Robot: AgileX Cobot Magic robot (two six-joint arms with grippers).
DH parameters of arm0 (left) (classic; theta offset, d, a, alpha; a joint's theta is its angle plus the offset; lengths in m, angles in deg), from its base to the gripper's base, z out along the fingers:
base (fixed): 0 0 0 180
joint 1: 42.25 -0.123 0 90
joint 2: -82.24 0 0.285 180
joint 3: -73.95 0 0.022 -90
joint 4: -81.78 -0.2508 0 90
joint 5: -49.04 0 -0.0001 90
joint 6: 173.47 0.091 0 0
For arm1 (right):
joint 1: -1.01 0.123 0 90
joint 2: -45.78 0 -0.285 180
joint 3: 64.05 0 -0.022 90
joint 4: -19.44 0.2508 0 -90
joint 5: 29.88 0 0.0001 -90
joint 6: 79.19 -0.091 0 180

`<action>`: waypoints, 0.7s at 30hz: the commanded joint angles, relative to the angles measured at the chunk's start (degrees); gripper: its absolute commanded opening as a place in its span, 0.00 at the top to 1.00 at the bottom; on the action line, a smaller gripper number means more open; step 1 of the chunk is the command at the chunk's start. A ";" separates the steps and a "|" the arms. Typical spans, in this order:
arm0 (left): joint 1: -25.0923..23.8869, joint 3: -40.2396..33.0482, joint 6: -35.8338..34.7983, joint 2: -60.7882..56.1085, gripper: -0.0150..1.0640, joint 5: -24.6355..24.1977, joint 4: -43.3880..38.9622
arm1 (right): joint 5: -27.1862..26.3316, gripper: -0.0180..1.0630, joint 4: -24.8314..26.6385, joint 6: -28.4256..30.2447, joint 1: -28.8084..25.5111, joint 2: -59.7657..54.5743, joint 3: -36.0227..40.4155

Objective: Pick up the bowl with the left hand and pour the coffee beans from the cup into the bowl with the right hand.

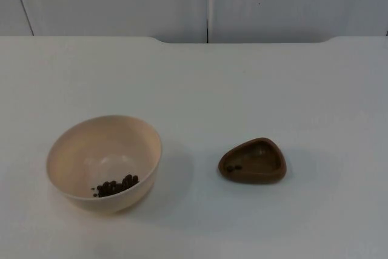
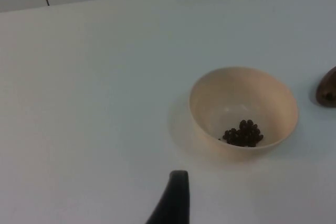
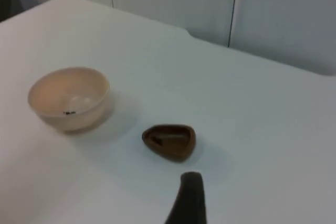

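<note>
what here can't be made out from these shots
- Left pincer: whether open or shut; one black fingertip shows, cut off by the left wrist view's edge.
- Right pincer: the same, one fingertip in the right wrist view.
- Brown cup: cut off by the edge in the left wrist view.
- Beans left in the cup: a few dark specks, too small to count.
- Coffee beans in the bowl: piled, so no count.
</note>
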 commanded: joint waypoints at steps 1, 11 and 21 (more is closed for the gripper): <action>-0.14 -0.41 -0.54 -0.17 0.25 0.18 0.06 | 1.07 0.37 0.11 0.10 -0.08 1.35 2.32; -0.14 -0.41 -0.54 -0.17 0.25 0.06 0.19 | 5.50 0.37 1.11 -0.80 0.05 4.79 3.89; -0.14 -0.41 -0.54 -0.17 0.25 0.06 0.19 | 6.72 0.37 1.11 -0.55 0.05 4.79 4.93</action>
